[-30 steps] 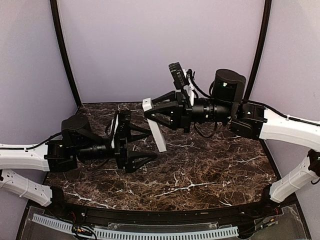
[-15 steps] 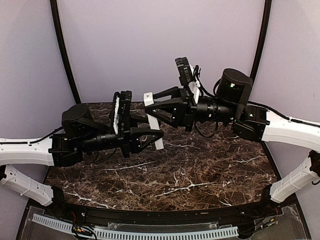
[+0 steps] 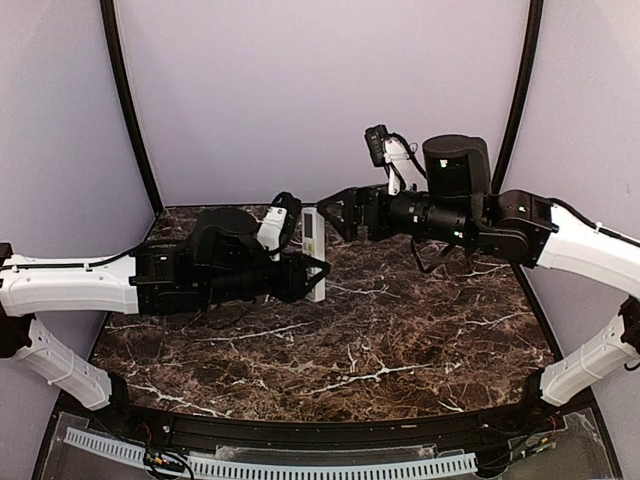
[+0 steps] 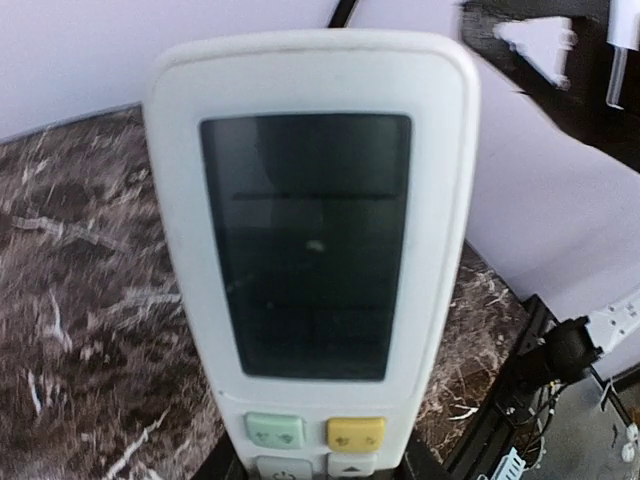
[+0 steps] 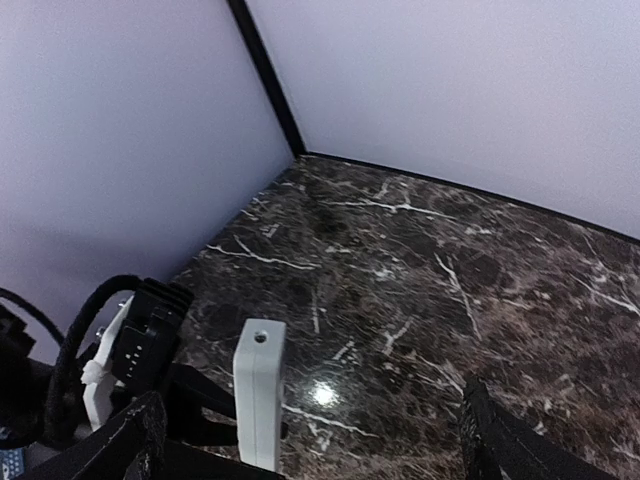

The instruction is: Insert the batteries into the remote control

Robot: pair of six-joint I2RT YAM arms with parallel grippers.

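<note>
Remote control (image 3: 313, 236) is standing upright in left gripper (image 3: 316, 278), above table (image 3: 400, 340) centre; right gripper (image 3: 335, 214) is hovering just right, apart.

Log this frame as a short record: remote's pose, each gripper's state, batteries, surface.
remote control: upright, off the table, gripped at its lower end
left gripper: shut on the remote control
right gripper: open, empty, its fingers either side of the remote's top end, not touching it
batteries: none in view
table: dark marble top
</note>
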